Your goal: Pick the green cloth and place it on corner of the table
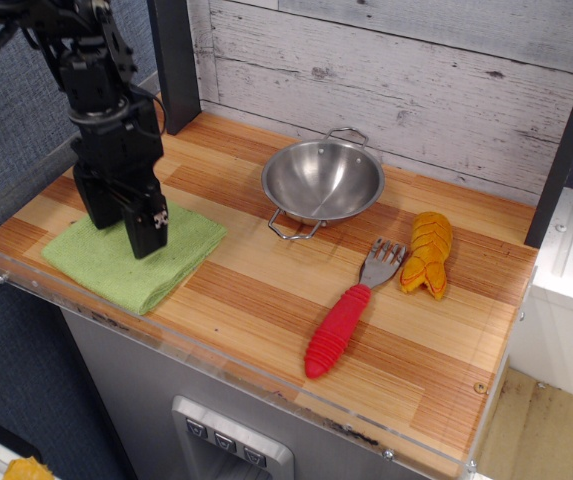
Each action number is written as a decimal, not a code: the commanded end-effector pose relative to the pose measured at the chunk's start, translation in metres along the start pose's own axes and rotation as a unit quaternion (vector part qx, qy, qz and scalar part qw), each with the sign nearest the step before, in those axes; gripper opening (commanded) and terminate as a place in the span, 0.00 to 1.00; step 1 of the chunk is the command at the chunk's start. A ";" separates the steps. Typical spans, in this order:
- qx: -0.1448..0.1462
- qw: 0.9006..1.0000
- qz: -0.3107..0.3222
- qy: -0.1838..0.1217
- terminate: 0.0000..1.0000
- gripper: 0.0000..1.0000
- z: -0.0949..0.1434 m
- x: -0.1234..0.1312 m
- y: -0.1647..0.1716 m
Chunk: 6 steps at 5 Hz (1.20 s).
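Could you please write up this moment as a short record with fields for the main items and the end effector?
green cloth: folded flat at the table's front-left corner, by the acrylic rim
end effector: fingers pointing down over the cloth, spread apart; contact unclear
table: striped wooden planks
steel bowl: upright, empty, near the back wall
fork: red handle, lying flat right of centre
yellow toy: lying beside the fork's tines
black post: at the back-left corner
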<state>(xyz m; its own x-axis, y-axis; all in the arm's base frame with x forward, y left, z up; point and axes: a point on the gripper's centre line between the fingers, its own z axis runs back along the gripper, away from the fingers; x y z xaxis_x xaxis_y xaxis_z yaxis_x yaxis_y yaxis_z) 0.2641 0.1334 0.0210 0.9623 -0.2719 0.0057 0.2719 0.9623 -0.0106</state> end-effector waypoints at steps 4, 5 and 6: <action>0.017 0.998 0.011 -0.054 0.00 1.00 -0.004 -0.003 -0.027; 0.001 0.999 0.008 -0.049 0.00 1.00 -0.009 -0.003 -0.026; -0.014 0.999 0.004 -0.038 0.00 1.00 -0.015 0.002 -0.022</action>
<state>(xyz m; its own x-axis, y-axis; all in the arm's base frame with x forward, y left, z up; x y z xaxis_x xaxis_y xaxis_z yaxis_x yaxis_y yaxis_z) 0.2624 0.1095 0.0079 0.9637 -0.2550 0.0794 0.2590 0.9648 -0.0450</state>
